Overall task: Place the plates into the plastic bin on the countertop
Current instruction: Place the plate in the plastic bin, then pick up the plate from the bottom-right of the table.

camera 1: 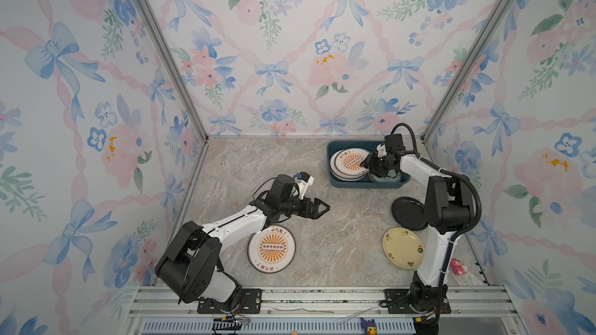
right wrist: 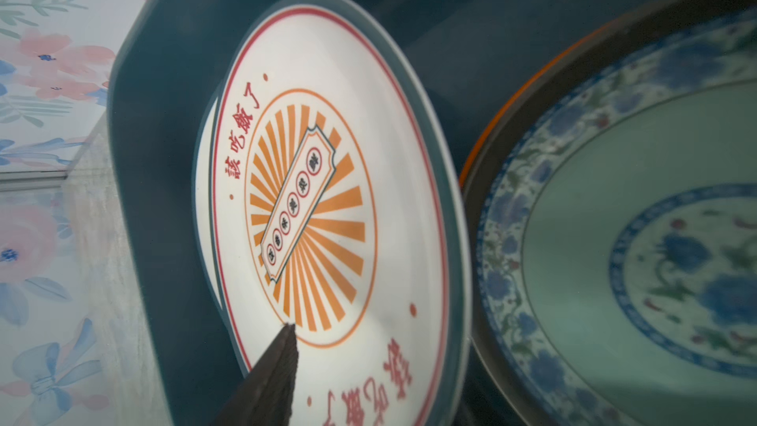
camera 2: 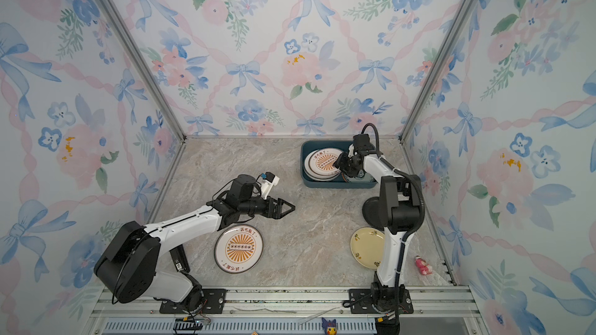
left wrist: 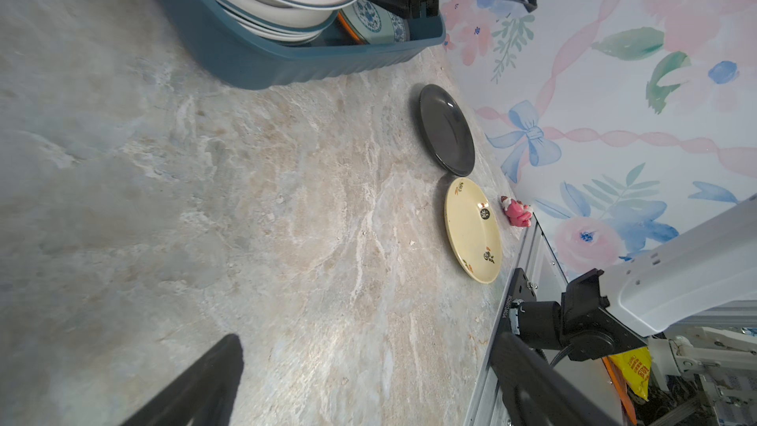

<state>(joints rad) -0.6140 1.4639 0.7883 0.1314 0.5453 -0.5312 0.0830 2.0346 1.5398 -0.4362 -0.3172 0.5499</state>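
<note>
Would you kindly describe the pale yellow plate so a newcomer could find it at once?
On the beige marble-patterned countertop, look beside the white right arm, near the front aluminium rail. Two round plates lie there: a glossy black plate farther back and the pale yellow plate in front. Only it is cream with small dark rim marks.

The top sunburst plate (right wrist: 327, 206) in the plastic bin (right wrist: 164, 198) carries red Chinese characters along its rim, 該吃飯了, printed twice on opposite sides. The loose sunburst plate (camera 1: 271, 248) on the countertop (camera 1: 338, 246) shows the same words. The central ticket labels and the black marks on the pale yellow plate (left wrist: 473, 235) are too small to read.
</note>
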